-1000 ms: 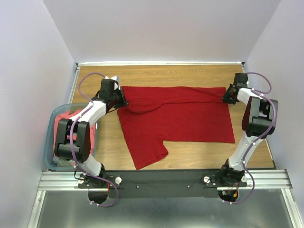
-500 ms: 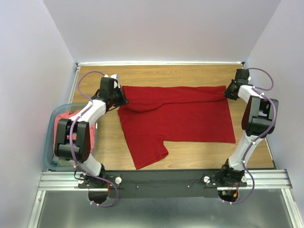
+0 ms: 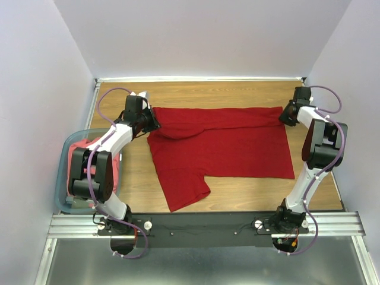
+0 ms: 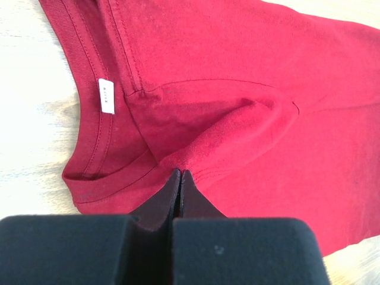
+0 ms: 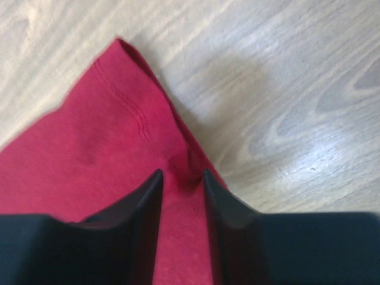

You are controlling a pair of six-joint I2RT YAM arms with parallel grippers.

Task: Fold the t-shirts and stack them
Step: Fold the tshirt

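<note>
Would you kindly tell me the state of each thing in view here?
red t-shirt: spread on the table
coral-pink t-shirt: bunched in the tub
tub: holds the coral-pink t-shirt
left gripper: shut on the red t-shirt beside its collar
right gripper: open over a red t-shirt corner

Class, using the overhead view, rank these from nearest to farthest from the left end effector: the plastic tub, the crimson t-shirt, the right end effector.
1. The crimson t-shirt, pinched in the left end effector itself.
2. The plastic tub, at the near left.
3. The right end effector, at the shirt's far right corner.
</note>
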